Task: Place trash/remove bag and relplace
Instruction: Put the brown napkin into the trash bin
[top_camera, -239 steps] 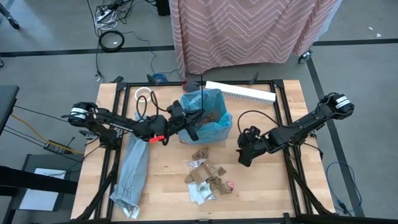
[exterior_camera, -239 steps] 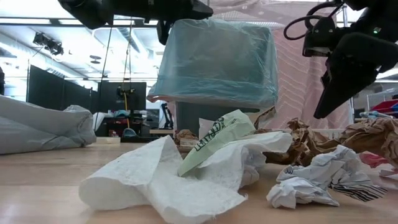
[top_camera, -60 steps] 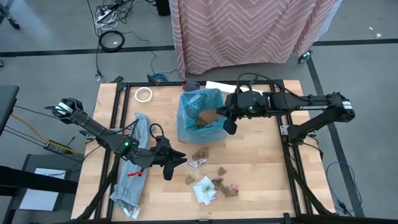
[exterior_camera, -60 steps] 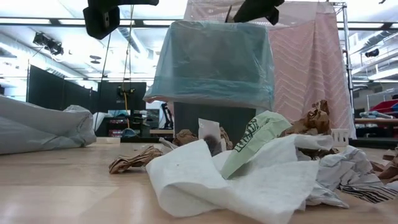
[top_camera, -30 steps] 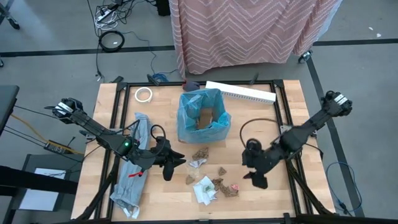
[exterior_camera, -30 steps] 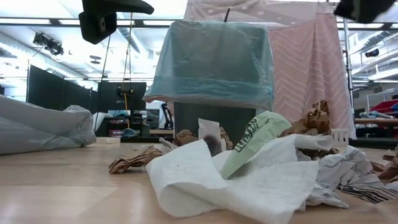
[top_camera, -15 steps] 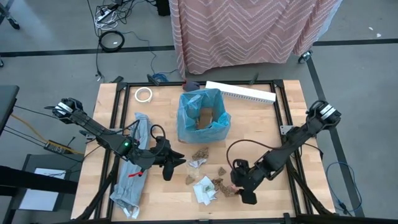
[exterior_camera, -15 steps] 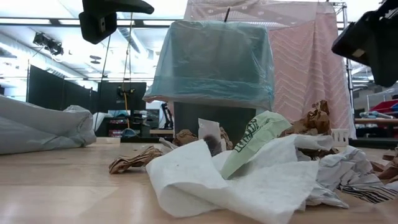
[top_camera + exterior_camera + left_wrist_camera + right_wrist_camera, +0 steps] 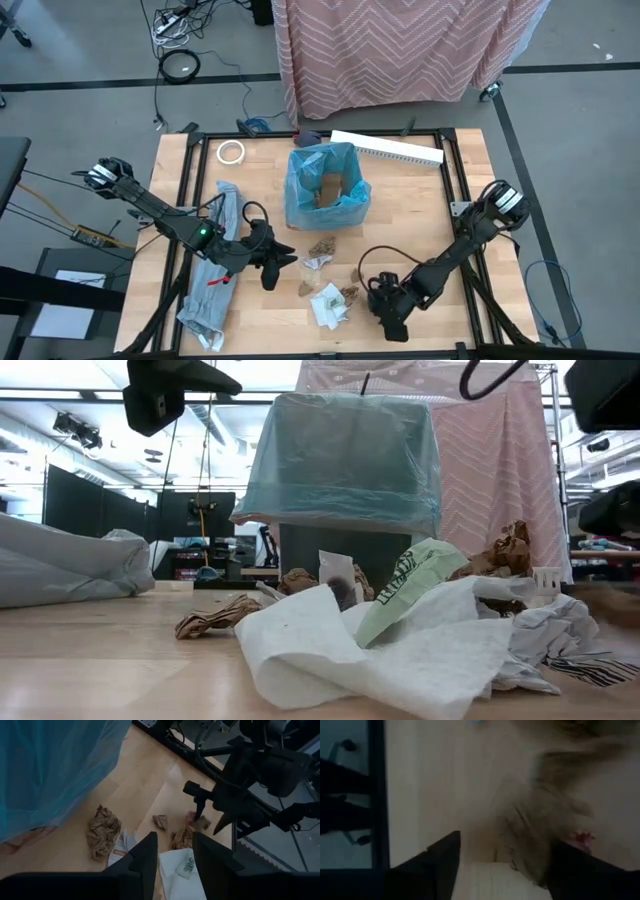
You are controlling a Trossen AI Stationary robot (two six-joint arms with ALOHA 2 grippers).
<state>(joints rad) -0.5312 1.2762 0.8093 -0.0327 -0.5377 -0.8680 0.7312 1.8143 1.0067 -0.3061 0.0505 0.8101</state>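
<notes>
Trash, the small crumpled brown paper scraps and white wrapper pieces with red bits: most of it is still on the table in front of the small bin, with 1 brown wad already inside.

Change: 2 s ago the right gripper was over the bin mouth. It has since swung out and dropped, and now sits low at the edge of the pile farthest from the bin. In the right wrist view its 2 dark fingers stand spread, with a blurred brown scrap with a red fleck in the gap. So the jaws are apart and nothing is gripped yet. I can't tell whether the fingers touch the scrap.

The left gripper hasn't moved in the last 2 s. It hovers beside the pile, in front of the bin. Its fingers are parted and hold nothing, per the left wrist view.

The pile has changed since 1 s ago: the brown scrap at its right side has moved.

The thin, crinkly, bright-blue plastic bin liner is still seated in the bin, rim folded over the outside. The pale grey plastic bag lies flat on the table, to the left of the bin and nearer the front edge.

My read: the right arm is starting another pick-and-drop run. About 6 pieces are left on the table, so the liner swap is well off.
</notes>
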